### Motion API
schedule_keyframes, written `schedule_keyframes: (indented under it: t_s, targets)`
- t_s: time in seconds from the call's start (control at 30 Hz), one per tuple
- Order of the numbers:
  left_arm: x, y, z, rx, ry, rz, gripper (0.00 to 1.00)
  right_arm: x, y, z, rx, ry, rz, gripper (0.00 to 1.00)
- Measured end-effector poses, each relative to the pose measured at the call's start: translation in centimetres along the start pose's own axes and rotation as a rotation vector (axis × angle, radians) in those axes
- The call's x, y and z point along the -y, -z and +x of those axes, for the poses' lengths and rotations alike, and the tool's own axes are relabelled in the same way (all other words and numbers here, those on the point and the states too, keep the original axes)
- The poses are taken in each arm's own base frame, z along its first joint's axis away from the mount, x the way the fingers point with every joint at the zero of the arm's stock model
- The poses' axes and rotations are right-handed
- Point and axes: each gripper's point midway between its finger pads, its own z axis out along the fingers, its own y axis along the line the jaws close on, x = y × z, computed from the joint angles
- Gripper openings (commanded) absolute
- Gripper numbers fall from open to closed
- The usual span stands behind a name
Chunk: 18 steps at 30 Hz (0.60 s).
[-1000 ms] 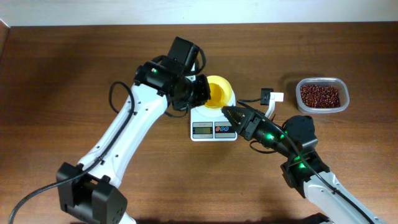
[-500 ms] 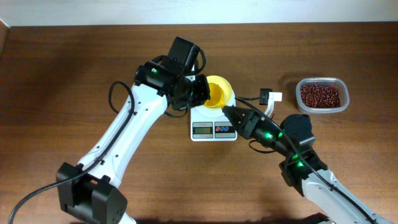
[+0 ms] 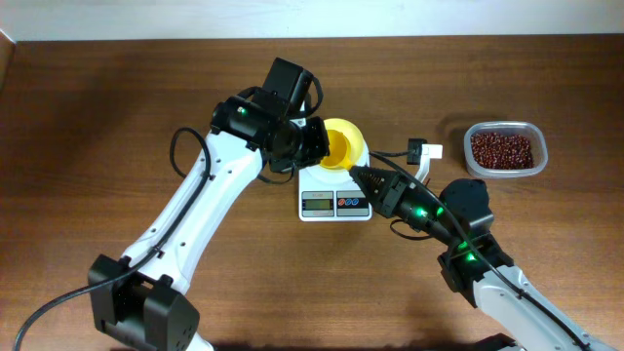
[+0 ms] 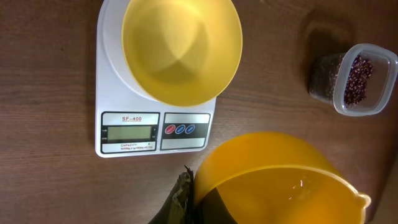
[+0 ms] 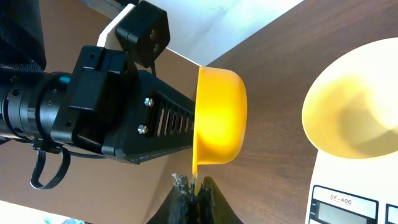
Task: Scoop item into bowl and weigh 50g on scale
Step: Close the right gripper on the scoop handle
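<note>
The pale yellow bowl (image 3: 345, 135) stands empty on the white scale (image 3: 336, 203); both also show in the left wrist view, bowl (image 4: 180, 50) and scale (image 4: 155, 130). A small yellow scoop (image 4: 280, 180) hangs empty over the bowl. My left gripper (image 4: 200, 200) is shut on the scoop's cup wall. My right gripper (image 5: 196, 186) is shut on the thin handle of the scoop (image 5: 217, 118). In the overhead view the left gripper (image 3: 314, 146) and right gripper (image 3: 357, 175) meet over the scale. The red-brown beans (image 3: 502, 149) lie in a clear tub at the right.
The clear tub (image 3: 534, 164) stands at the far right, also in the left wrist view (image 4: 380, 81). The right gripper's camera on its white mount shows between the scale and the tub. Brown table runs all around.
The right gripper has closed. The left arm, bowl and scale have not moved.
</note>
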Motion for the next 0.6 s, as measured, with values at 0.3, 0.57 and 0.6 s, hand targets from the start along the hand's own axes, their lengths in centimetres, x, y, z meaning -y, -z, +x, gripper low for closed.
schedule_keyframes:
  t_s: [0.3, 0.57, 0.6]
  targets:
    - [-0.01, 0.0, 0.01, -0.001, 0.0, 0.0, 0.0, 0.01, 0.0, 0.01, 0.0, -0.006, 0.0, 0.08]
    - [-0.01, 0.0, 0.01, -0.001, 0.0, 0.0, 0.0, 0.02, 0.0, 0.01, 0.0, -0.02, 0.001, 0.1]
    - [-0.02, 0.0, 0.01, 0.0, 0.0, -0.001, 0.0, 0.01, 0.0, 0.01, 0.0, -0.023, 0.0, 0.1]
